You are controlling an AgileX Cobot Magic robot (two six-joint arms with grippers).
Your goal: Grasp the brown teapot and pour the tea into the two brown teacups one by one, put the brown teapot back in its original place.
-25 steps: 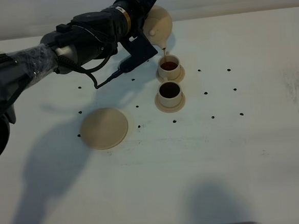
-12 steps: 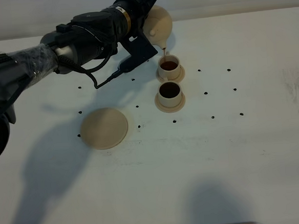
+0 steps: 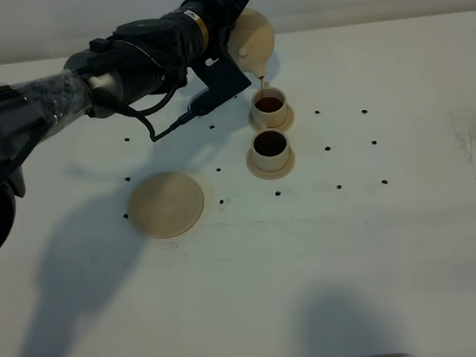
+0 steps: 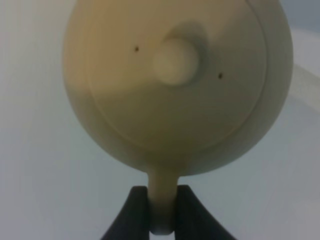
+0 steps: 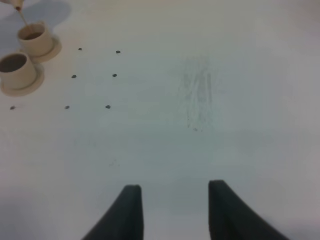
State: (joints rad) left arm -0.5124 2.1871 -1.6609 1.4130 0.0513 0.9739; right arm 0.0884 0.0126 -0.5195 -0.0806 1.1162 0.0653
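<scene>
Jaws on one teapot; two teacups

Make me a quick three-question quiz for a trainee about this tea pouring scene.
1. True or false: the left claw grips the brown teapot by its handle.
2. Fill in: the near teacup, the one farther from the teapot, holds dark ____.
3. The stream from the spout falls into: A) the near teacup, B) the far teacup, C) neither.
Key: 1 true; 2 tea; 3 B.
</scene>
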